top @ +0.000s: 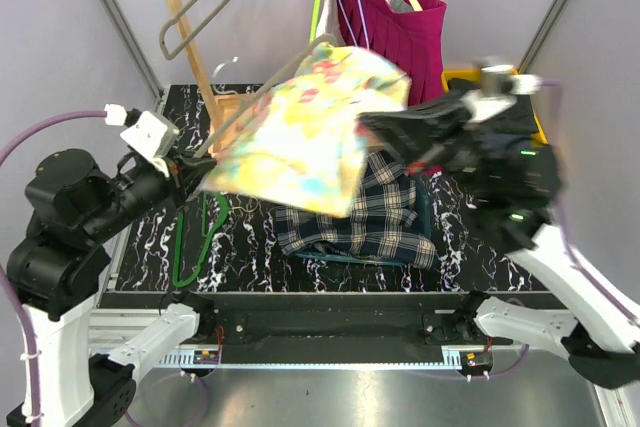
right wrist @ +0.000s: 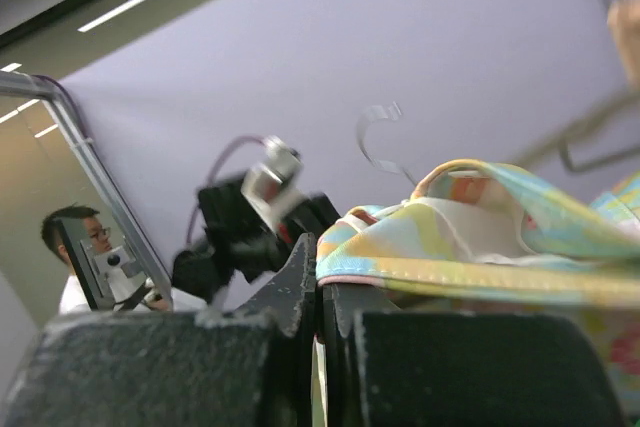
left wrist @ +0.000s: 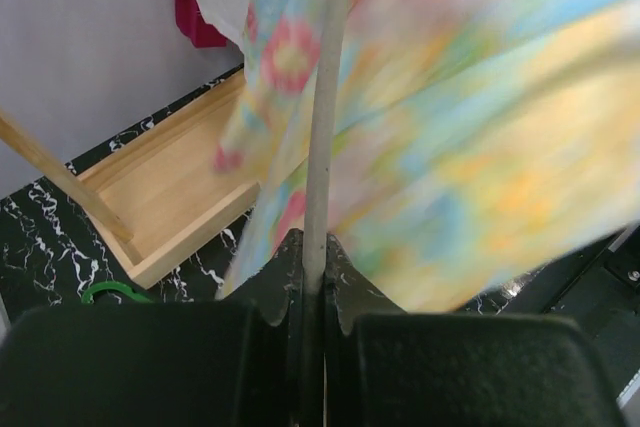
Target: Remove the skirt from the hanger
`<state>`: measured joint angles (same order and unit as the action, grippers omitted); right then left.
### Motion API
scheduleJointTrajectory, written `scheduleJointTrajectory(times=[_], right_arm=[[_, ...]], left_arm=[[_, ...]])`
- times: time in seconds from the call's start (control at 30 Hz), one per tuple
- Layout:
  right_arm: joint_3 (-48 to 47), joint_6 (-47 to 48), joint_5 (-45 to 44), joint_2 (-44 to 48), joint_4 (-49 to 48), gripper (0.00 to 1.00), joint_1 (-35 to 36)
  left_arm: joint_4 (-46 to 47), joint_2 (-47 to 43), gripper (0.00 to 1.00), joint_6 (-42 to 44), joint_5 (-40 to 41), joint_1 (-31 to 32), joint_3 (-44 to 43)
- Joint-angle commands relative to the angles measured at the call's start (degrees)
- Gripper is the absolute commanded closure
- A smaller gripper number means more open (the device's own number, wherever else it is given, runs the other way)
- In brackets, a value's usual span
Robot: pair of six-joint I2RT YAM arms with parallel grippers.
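Clamping the pale rod of the hanger (left wrist: 322, 97), the left gripper (left wrist: 313, 249) has its fingers pressed tight against either side of the rod, with only the rod between them. From that grip the rod runs up and away, and the skirt (top: 300, 137), a yellow floral one, hangs from it. In the left wrist view the cloth fills the right half of the picture in a blur.

The right gripper (right wrist: 320, 282) is likewise closed, its fingers pinching a stitched edge of the skirt. The fabric bunches in a fold just beside the fingertips.

From above, the skirt is spread in the air between the two arms, held up off the table (top: 150, 257). The left arm is at its lower left corner and the right arm at its right edge.

Below it lies a plaid garment (top: 370, 217), heaped in a dark bin. A green hanger (top: 185, 247) lies on the table near the left arm. Behind stands a wooden rack (top: 185, 22) carrying a grey hanger (top: 205, 2) and a magenta garment (top: 400, 22). A yellow box (top: 458, 77) sits at the far right, mostly hidden by the right arm.
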<state>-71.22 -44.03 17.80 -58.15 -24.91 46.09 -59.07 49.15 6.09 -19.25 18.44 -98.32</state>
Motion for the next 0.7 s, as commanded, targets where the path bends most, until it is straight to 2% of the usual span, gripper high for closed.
scheduleJointTrajectory(times=[0.0,0.23,0.33,0.47,0.5,0.67], right_arm=[[-12.18,12.03,-4.35,6.64,12.84,1.00,-0.65],[-16.75,15.37,-8.13,10.95,18.22,1.00,-0.56],[-20.51,17.39,-9.71,11.74,21.12,1.00,-0.56],[-25.28,19.68,-10.94,11.04,24.64,1.00,-0.65],[-25.72,19.69,-11.03,10.26,27.60,1.00,-0.65],[-23.62,18.45,-10.86,8.41,28.25,1.00,-0.65]], left_arm=[[8.88,-0.98,1.00,2.00,5.97,-0.42,4.09],[10.73,-1.51,1.00,5.07,9.83,-0.42,9.02],[10.99,-1.95,1.00,6.47,14.31,-0.42,12.53],[13.09,-5.28,1.00,7.71,15.91,-0.42,18.85],[13.28,-5.81,1.00,7.62,15.91,-0.42,19.57],[11.09,-7.65,1.00,8.50,20.64,-0.59,22.81]])
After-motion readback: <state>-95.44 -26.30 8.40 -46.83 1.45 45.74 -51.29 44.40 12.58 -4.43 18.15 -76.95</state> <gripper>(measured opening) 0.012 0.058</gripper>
